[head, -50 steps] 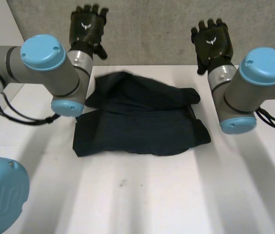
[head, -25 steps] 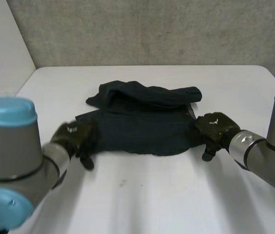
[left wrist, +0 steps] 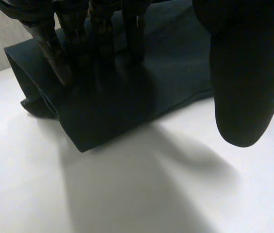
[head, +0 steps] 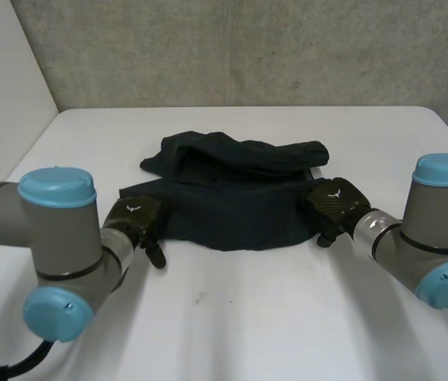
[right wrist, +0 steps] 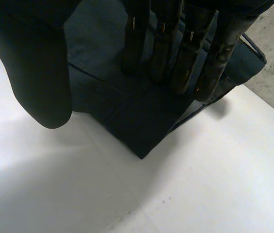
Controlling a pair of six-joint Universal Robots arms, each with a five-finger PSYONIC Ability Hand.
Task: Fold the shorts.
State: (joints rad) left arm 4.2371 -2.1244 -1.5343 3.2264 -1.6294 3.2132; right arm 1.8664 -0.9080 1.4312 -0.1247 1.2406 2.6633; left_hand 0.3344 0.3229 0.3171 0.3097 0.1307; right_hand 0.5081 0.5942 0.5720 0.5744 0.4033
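Dark navy shorts (head: 232, 202) lie crumpled in the middle of the white table (head: 248, 317), their far part bunched up over the near part. My left hand (head: 134, 218) rests on the near left corner of the shorts. In the left wrist view its straight fingers (left wrist: 59, 58) touch the cloth (left wrist: 127, 97) close to the corner, and the thumb (left wrist: 244, 73) hangs apart over bare table. My right hand (head: 334, 202) sits on the near right corner. Its straight fingers (right wrist: 185, 53) lie over the cloth (right wrist: 127, 111), with the thumb (right wrist: 35, 63) held apart. Neither hand pinches cloth.
A grey concrete wall (head: 248, 48) rises behind the table's far edge, and a white panel (head: 1, 79) stands at the left. Bare tabletop stretches in front of the shorts and to both sides.
Both arms have swung down from raised at the back of the table. The hands now rest on the shorts' near corners, a little further onto the cloth than half a second ago.
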